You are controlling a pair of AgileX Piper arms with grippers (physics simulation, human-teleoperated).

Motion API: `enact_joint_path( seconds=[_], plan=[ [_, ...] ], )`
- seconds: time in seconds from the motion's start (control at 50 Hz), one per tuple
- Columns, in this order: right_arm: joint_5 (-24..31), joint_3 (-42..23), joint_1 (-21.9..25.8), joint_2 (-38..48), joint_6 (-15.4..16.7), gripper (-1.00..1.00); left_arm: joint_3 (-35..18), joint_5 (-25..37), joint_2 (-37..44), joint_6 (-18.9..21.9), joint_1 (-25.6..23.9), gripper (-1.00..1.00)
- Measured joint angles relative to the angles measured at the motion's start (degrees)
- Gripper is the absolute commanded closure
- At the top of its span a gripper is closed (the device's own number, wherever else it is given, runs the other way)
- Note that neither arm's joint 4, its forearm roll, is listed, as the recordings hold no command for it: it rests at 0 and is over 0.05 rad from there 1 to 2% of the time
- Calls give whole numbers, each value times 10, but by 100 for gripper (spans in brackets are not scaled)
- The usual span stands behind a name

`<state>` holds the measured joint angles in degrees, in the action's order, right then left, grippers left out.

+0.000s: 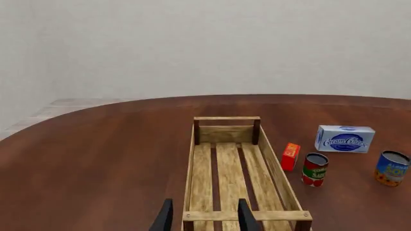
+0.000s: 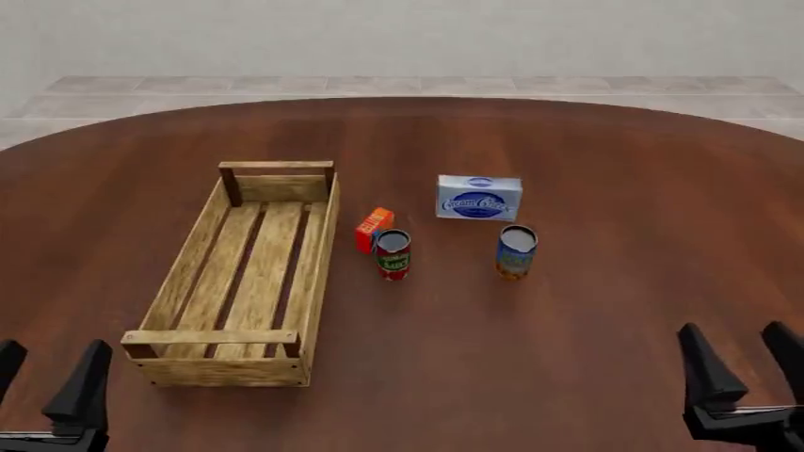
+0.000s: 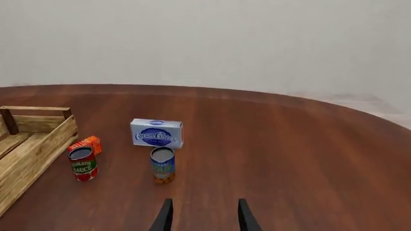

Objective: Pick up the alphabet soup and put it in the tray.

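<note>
Both grippers are cut off at the front view's bottom edge, so you only see spread, empty fingers: left gripper (image 2: 44,377), right gripper (image 2: 741,363). The alphabet soup (image 2: 517,250) stands upright on the bench (image 2: 603,320), well ahead of the right gripper, apart from the lengthwise tray (image 2: 245,268) further left.

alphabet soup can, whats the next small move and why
Probably reach the right gripper forward toward the alphabet soup. Its fingers are open and empty at the near edge, the can stands upright right of the tray, and the right arm looks nearer.
</note>
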<state>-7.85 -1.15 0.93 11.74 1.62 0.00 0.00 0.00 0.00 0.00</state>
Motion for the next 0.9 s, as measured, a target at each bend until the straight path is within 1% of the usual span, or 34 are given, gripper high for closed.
enact_joint_path(
  seconds=[0.18,0.4,0.48,0.64,0.76,0.9],
  plan=[
    [-44,-38,24,115,14,-100,0,0,0,0,0,-100],
    [-42,-118,66,241,8,-100,0,0,0,0,0,-100],
    [-30,-153,75,283,11,-100,0,0,0,0,0,-100],
    [6,-228,99,375,3,-100,0,0,0,0,0,-100],
    [44,-290,121,436,-6,-100,0,0,0,0,0,-100],
    [90,-361,133,495,-9,-100,0,0,0,0,0,-100]
  ],
)
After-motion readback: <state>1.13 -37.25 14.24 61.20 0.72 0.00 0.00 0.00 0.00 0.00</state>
